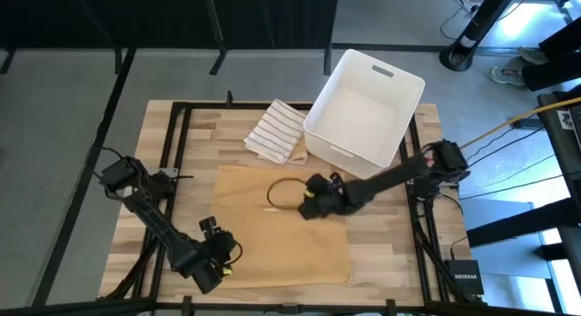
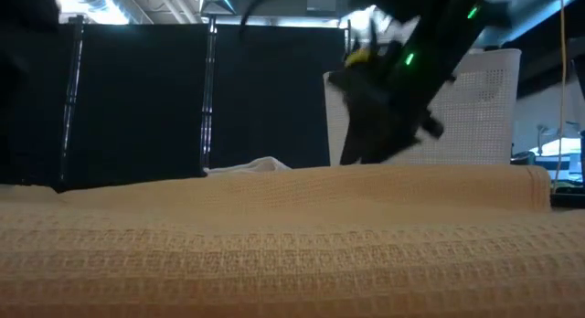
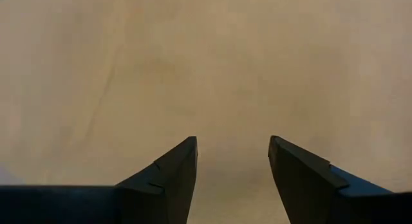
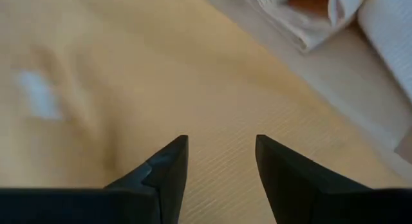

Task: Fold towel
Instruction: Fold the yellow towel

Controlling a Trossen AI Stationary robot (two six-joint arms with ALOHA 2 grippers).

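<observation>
Wooden bench planks [image 1: 381, 243], framed by black rails, carry a tan towel [image 1: 272, 239] that lies flat over the middle and reaches toward the near edge, with a small white tag showing on its upper part. Over the towel's near left corner the left gripper [image 1: 221, 261] hangs with its jaws spread, nothing between them (its wrist view shows only tan cloth past the two dark fingers [image 3: 170, 179]). Near the towel's far edge, at the bench's centre, the right gripper [image 1: 313, 200] is also spread apart and empty. Toward the far edge a striped folded cloth [image 1: 275, 132] lies just beside a white bin [image 1: 365, 107], which stands at the far right corner.
</observation>
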